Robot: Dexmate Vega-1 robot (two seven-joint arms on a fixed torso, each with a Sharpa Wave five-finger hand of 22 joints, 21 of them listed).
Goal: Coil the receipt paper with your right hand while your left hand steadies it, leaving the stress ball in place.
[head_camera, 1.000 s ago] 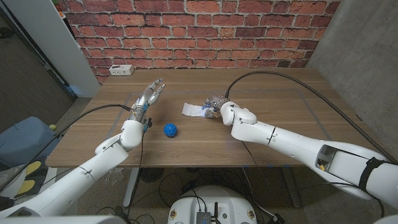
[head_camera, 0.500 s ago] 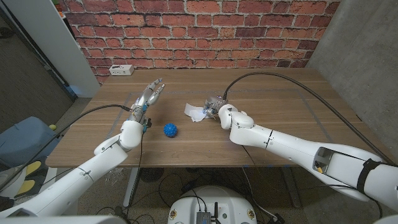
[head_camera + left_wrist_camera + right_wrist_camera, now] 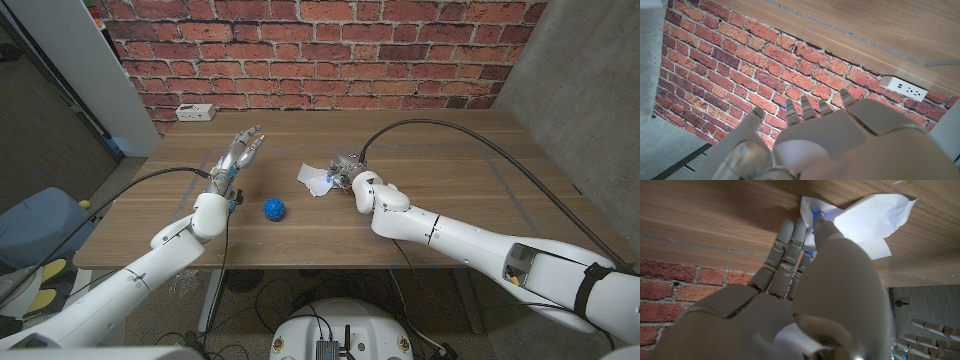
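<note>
Our right hand (image 3: 350, 174) is at the receipt paper (image 3: 317, 179), which lies crumpled near the middle of the table (image 3: 450, 150), a little toward the far edge. In the right wrist view the fingers (image 3: 785, 245) are close together and the thumb presses on the sheet (image 3: 875, 217), so we judge that we pinch one end of it; the grip is partly hidden.

Our left hand (image 3: 238, 158) stands well apart from the paper, toward the table's left edge, fingers spread, holding nothing. The stress ball (image 3: 275, 209) sits between the two hands, nearer the front edge.

The risk, in our view: the paper is steadied by nobody, so if we start to coil, it may slide or crumple more instead of rolling. The left hand, when it comes across, may also push the ball.

The head view gives the places of all things; the right wrist view gives the contact of thumb and paper. The left wrist view looks at the brick wall (image 3: 715, 65) and a power strip (image 3: 903, 88).
</note>
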